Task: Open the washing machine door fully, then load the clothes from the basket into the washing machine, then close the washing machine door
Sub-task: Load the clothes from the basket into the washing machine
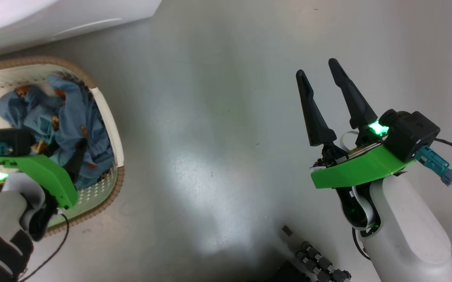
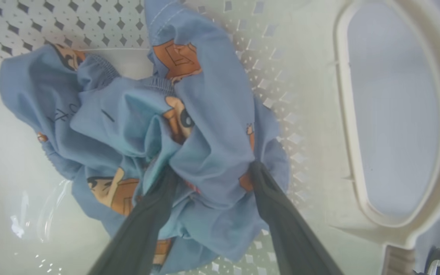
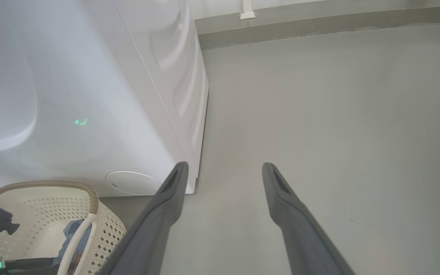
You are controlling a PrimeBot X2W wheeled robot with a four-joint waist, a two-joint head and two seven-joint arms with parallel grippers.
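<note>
Head and wrist views of the loading stage. The basket (image 1: 33, 60) stands on the grey floor (image 1: 210, 117) at the left of the scene, just near of the washing machine (image 1: 53, 19), whose white lower corner occupies the far left. The clothes (image 1: 73, 117) lie bunched inside the basket, heaped toward its right wall, with light blue folds bearing orange figures.

The left claw (image 2: 213, 170) reaches down into the basket. Its two dark fingers (image 2: 277, 214) stand wide apart with their tips sunk into the fabric, one on each side of a raised fold, so that cloth lies between them. The jaws have not closed on the fold, and nothing is lifted clear of the basket. One cream side handle (image 2: 344, 95) of the basket appears at the right of the left wrist view.

The right claw (image 1: 316, 69) hangs over bare floor at the right of the scene, well apart from the basket. It is spread wide and empty, its fingers pointing toward the far side. The right wrist view shows the machine's white front and side panels.
</note>
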